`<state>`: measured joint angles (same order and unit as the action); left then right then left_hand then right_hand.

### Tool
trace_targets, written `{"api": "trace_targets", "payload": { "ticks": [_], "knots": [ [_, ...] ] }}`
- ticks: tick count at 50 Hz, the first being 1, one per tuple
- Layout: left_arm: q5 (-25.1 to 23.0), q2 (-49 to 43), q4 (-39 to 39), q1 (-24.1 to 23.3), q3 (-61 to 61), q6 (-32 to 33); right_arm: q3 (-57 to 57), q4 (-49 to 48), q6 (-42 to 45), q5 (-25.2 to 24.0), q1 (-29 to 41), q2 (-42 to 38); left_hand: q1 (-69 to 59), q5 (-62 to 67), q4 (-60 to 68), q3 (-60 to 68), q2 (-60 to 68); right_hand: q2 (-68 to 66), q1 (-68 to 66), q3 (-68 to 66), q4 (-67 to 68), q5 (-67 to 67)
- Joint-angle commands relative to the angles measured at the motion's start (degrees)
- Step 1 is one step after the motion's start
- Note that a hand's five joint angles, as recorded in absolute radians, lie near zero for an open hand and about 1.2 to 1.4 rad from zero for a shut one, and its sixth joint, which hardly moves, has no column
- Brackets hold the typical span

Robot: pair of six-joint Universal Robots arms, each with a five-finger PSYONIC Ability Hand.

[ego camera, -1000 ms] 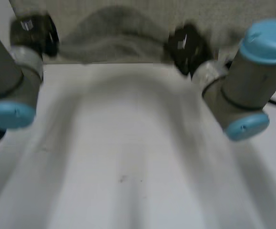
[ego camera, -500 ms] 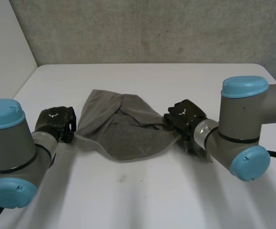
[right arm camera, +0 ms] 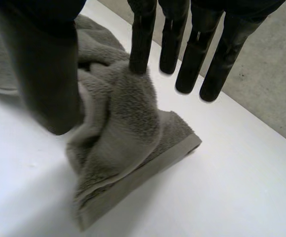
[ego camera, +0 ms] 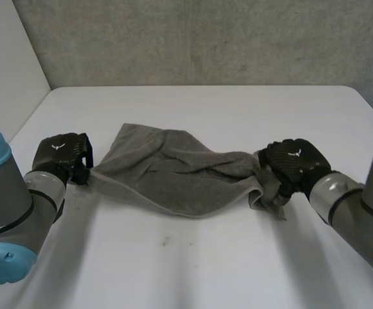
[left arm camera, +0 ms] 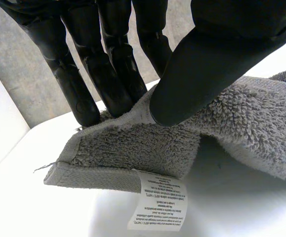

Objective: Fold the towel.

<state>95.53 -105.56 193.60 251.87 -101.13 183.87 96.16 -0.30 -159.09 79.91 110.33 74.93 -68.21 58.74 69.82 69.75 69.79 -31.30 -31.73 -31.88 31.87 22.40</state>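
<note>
A grey towel [ego camera: 173,174] lies crumpled and stretched across the white table [ego camera: 192,264] between my two hands. My left hand [ego camera: 60,154] is at its left corner. In the left wrist view that hand [left arm camera: 202,74] pinches the corner between thumb and fingers [left arm camera: 108,84], and a white label [left arm camera: 155,200] hangs from the hem of the towel [left arm camera: 133,148]. My right hand [ego camera: 292,161] is open at the bunched right end. In the right wrist view the bunched towel [right arm camera: 128,118] sits between thumb [right arm camera: 49,74] and straight fingers [right arm camera: 143,44], and its hem droops onto the table.
A grey wall [ego camera: 205,38] stands behind the table's far edge, and a white panel [ego camera: 6,58] rises at the left. Bare tabletop stretches in front of the towel and beyond it.
Both hands have moved apart and toward me, pulling the towel out wider. My right hand has gone right and opened, letting go of the towel's end.
</note>
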Motion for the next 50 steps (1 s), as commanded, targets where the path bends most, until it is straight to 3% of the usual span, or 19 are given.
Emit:
{"api": "trace_targets", "payload": {
  "ticks": [1, 11, 16, 24, 39, 47, 50],
  "knots": [
    [0.01, 0.27, 0.11, 0.2, -0.03, 0.0, 6.04, 0.39, -0.25, -3.08, -0.46, 6.02, -11.79, 11.26, 10.18, 10.25, 10.21, -6.87, -6.44, -6.3, 6.3, 5.77],
    [-0.08, 2.82, 0.02, 0.46, -0.91, 0.0, 7.46, -1.19, -4.74, -5.99, -0.03, 5.14, -11.79, 11.26, 10.18, 10.25, 10.21, -1.83, -1.4, -1.25, 1.26, 0.73],
    [-0.08, 4.4, 0.11, 0.72, -1.35, 0.0, 6.76, -8.99, -9.3, -6.25, 0.24, 0.05, -11.79, 11.26, 10.18, 10.25, 10.21, -1.33, -0.89, -0.75, 0.76, 0.23],
    [-0.08, 7.21, 0.02, 0.9, -1.61, -0.08, 4.92, -15.07, -9.13, -6.17, 0.41, -5.48, -11.79, 11.26, 10.18, 10.25, 10.21, -1.49, -1.06, -0.92, 0.92, 0.39],
    [-0.08, 10.9, 0.02, 3.18, -1.96, -0.17, 1.22, -16.31, -8.95, -5.64, 1.38, -12.17, -11.79, 11.26, 10.18, 10.25, 10.21, -3.34, -2.91, -2.77, 2.77, 2.24],
    [-0.61, 11.43, 0.02, 4.94, -1.79, -4.21, -0.71, -17.54, -9.04, -5.11, 2.0, -14.63, -11.79, 11.26, 10.18, 10.25, 10.21, -12.6, -12.16, -12.02, 12.02, 11.49],
    [-1.66, 11.43, 0.02, 5.29, -1.79, -5.09, -1.59, -17.45, -9.04, -5.02, 2.0, -15.16, -11.79, 11.26, 10.18, 10.25, 10.21, -23.53, -23.09, -22.95, 22.96, 22.43]
  ]
}}
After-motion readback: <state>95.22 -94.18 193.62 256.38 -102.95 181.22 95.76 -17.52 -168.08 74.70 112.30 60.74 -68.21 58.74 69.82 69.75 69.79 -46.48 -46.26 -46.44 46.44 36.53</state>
